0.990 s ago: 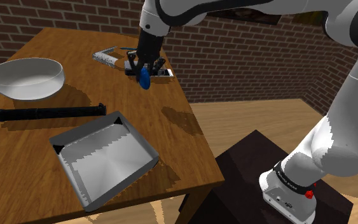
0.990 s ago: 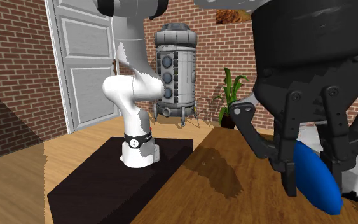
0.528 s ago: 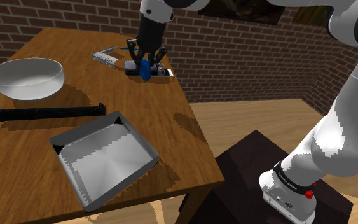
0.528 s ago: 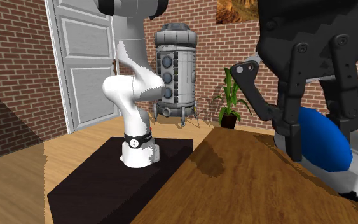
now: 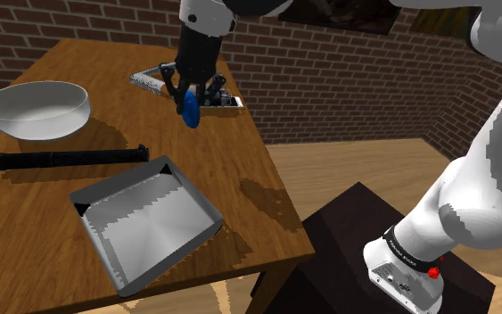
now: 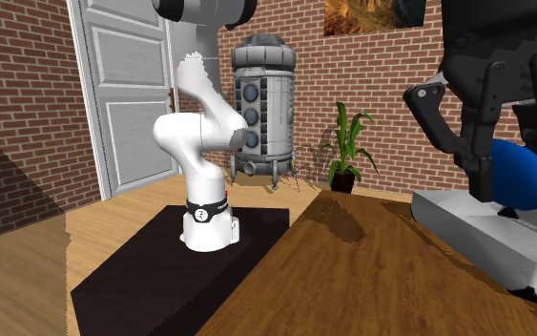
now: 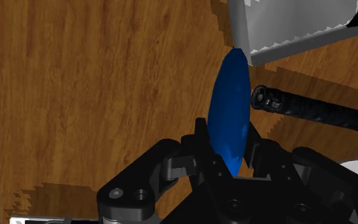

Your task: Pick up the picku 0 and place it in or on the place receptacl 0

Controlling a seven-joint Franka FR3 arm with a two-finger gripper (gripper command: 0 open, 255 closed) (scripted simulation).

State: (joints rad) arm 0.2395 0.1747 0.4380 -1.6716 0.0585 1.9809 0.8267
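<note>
Recommend carrying the blue oval piece [image 5: 190, 109], clasped tight in the closed hand [image 5: 192, 95] and hanging clear above the bench [image 5: 26, 207], across the black rod [image 5: 70, 158] and releasing low within the grey tray [image 5: 146, 227].

The wrist view's edge cuts off the grey square tray [image 7: 298, 25] and the long black rod [image 7: 317, 111].

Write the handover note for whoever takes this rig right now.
Gripper: shut on the blue oval object, held above the wooden table, toward its far end in the shoulder view.
Receptacles: grey tray at the near edge, white bowl at that view's left, and a black rod between them.
Done: pick.
Left: carry the object over and release it in the receptacle.
</note>
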